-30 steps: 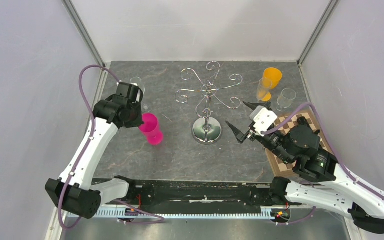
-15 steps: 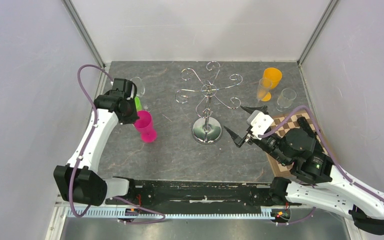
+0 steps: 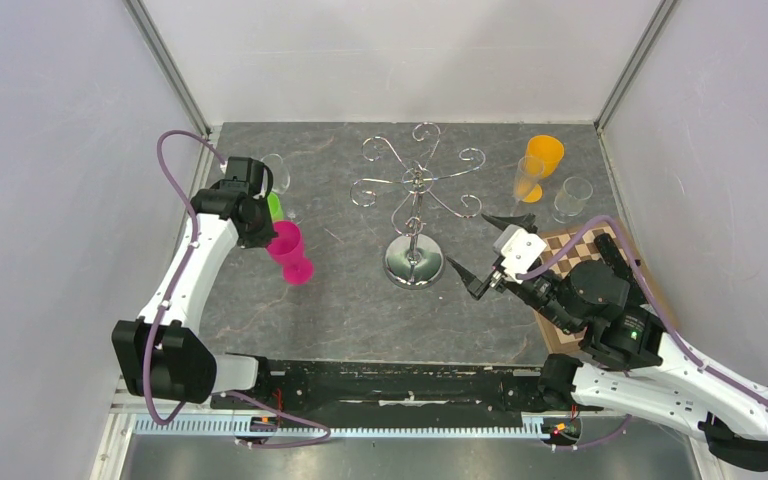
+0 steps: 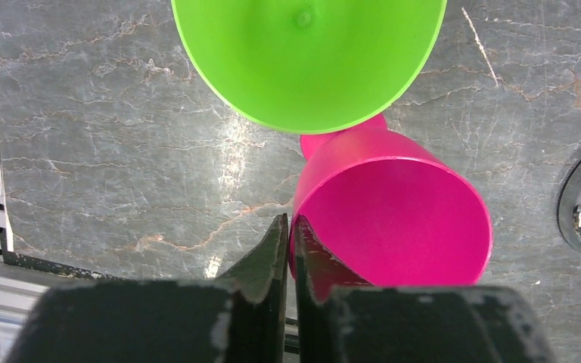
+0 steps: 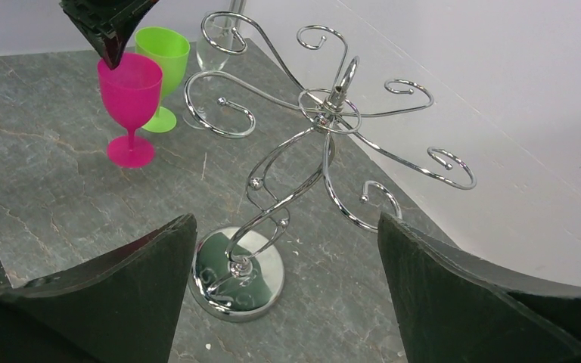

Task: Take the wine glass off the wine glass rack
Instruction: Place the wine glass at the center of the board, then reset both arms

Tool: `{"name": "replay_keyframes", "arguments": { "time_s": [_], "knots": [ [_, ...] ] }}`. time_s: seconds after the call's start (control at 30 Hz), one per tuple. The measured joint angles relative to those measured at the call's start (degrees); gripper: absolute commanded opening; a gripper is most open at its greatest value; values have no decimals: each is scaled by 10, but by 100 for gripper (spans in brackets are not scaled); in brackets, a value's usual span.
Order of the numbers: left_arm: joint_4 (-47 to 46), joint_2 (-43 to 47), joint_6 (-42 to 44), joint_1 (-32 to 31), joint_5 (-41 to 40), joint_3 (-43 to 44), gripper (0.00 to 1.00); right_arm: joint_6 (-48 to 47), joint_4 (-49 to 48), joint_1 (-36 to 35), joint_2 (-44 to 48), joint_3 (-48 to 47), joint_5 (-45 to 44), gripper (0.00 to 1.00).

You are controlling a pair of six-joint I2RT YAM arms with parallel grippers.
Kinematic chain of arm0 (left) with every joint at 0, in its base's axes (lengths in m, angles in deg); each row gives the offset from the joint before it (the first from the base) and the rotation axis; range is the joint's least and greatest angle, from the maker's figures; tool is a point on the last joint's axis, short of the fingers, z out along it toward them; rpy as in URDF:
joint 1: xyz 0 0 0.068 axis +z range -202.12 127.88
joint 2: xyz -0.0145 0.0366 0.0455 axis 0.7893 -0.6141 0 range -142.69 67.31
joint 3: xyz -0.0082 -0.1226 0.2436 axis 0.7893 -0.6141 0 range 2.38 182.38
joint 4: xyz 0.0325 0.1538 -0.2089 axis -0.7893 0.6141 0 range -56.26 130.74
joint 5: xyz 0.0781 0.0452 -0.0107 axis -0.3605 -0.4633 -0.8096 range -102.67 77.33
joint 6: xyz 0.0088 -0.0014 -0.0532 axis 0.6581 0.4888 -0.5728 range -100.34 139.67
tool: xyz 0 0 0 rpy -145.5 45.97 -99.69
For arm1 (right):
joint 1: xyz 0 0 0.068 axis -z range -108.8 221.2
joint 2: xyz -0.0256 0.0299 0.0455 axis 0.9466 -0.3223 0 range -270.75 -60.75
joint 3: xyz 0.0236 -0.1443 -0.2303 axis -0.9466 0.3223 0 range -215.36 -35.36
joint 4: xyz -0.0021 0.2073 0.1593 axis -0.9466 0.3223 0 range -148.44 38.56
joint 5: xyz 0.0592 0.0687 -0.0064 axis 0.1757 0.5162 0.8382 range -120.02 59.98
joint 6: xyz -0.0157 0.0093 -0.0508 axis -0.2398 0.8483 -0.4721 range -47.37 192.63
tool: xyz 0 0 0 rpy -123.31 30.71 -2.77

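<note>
The chrome wine glass rack [image 3: 415, 190] stands mid-table on its round mirrored base [image 3: 413, 262]; no glass hangs on its scroll arms, as the right wrist view [image 5: 325, 113] also shows. My left gripper [image 4: 289, 223] is shut on the rim of a pink wine glass [image 3: 291, 250], which stands upright with its foot [image 5: 130, 155] on the table, left of the rack. A green wine glass [image 4: 310, 60] stands just behind it. My right gripper [image 3: 470, 240] is wide open and empty, right of the rack, facing its base [image 5: 238, 276].
A clear glass [image 3: 275, 170] stands behind the green one at the left. At the back right are an orange cup [image 3: 544, 155], a clear flute [image 3: 528, 178] and a clear glass [image 3: 572, 197]. A checkered board [image 3: 600, 245] lies under the right arm.
My left gripper has carried the pink wine glass left and back, next to the green glass. My right gripper has sunk slightly, still open.
</note>
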Motion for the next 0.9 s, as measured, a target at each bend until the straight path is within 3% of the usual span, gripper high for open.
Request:
{"name": "replay_keyframes", "arguments": {
  "time_s": [0.07, 0.33, 0.63, 0.9],
  "knots": [
    [-1, 0, 0, 0, 0, 0, 33, 0, 0, 0, 0, 1, 0, 98],
    [8, 3, -2, 1, 5, 3, 73, 16, 9, 0, 0, 0, -7, 98],
    [41, 75, -2, 1, 48, 65, 79, 87, 79, 0, -25, -64, -43, 98],
    [46, 132, 2, -10, 148, 114, 79, 121, 132, 0, -30, -83, -50, 98]
  ]
}}
